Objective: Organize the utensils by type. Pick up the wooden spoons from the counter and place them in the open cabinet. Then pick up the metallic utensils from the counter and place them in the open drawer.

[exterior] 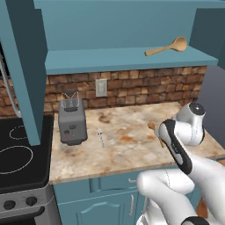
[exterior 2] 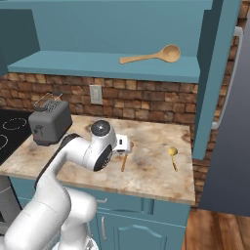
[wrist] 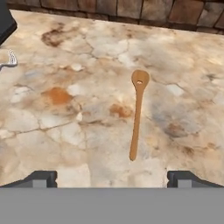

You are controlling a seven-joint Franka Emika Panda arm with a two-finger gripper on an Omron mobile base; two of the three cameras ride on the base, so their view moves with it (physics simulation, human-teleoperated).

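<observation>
wooden spoon (wrist: 138, 114) | flat on counter (wrist: 65, 65) | below and ahead of wide-open claw (wrist: 112, 178) tips

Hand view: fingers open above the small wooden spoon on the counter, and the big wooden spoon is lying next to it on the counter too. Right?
Not quite. The fingers are open above the small wooden spoon on the counter, but the big wooden spoon already lies on the shelf of the open cabinet, as the right base view shows.

Even, bright rendered light, hardly any shadows or glare; the hand view looks perhaps slightly soft.
</observation>
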